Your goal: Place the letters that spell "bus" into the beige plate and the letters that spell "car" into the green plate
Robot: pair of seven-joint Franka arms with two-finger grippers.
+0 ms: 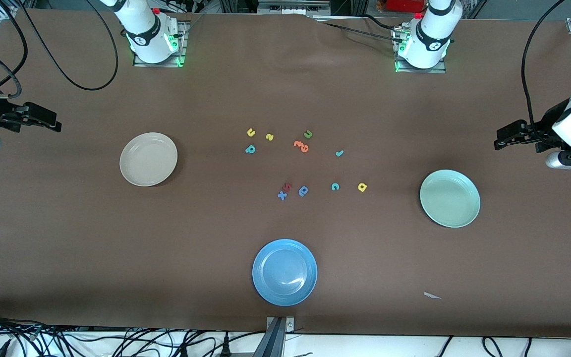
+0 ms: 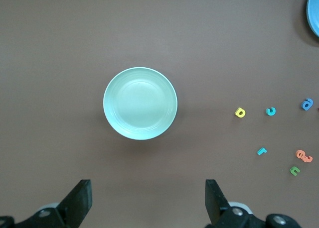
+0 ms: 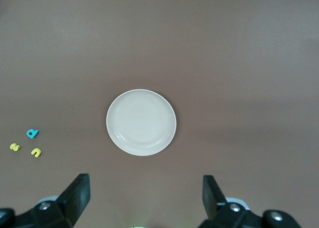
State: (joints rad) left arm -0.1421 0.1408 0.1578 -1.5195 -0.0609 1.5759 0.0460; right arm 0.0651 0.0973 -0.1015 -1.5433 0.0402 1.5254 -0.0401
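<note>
Two grippers hang up in the air, one at each end of the table (image 1: pixel 67 248). The left gripper (image 2: pixel 148 200) is over bare table just beside the green plate (image 1: pixel 449 198), and the right gripper (image 3: pixel 145 198) is over bare table just beside the beige plate (image 1: pixel 148 159). Both have their fingers wide apart and hold nothing. I think each arm waits by its own plate so it can drop letters in fast.

No letter is in a plate yet. All the small foam letters sit in the middle of the table, between the two plates.

For "bus" there is a teal "b" (image 1: pixel 250 148), a yellow "u" (image 1: pixel 251 132) and a yellow "s" (image 1: pixel 269 137). They lie close together, toward the beige plate.

For "car" there is a teal "c" (image 1: pixel 335 186), a yellow "a" (image 1: pixel 362 187) and a teal "r" (image 1: pixel 339 153). They lie more toward the green plate.

Both plates are round, shallow and empty.
</note>
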